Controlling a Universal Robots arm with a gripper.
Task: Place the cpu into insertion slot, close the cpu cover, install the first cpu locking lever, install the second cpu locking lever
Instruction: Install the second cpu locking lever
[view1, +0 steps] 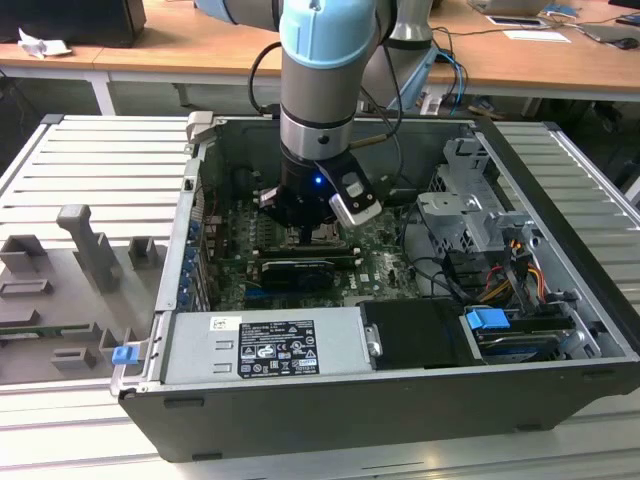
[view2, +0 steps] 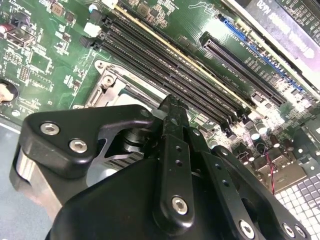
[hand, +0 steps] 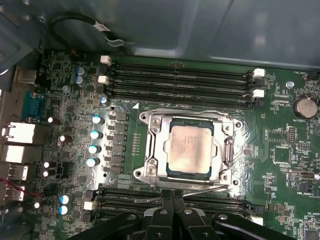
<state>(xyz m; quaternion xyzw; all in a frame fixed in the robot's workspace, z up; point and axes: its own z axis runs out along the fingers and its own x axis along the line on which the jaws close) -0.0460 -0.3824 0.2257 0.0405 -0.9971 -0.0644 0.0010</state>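
The cpu, pale beige-silver, lies flat in the insertion slot on the green board. The silvery cpu cover lies closed around it, its cut-out framing the chip. A thin wire locking lever runs slanted along the socket's edge nearest my fingers. My gripper is shut, its black fingertips pressed together right at that wire, with nothing seen between them. In the second wrist view the gripper points down at the socket's metal corner. In the exterior view the gripper reaches down inside the open computer case.
Long black memory slots flank the socket on two sides. A black card lies just in front of the gripper, with the power supply nearer still. The drive cage and cables stand at the exterior view's right. Case walls enclose all.
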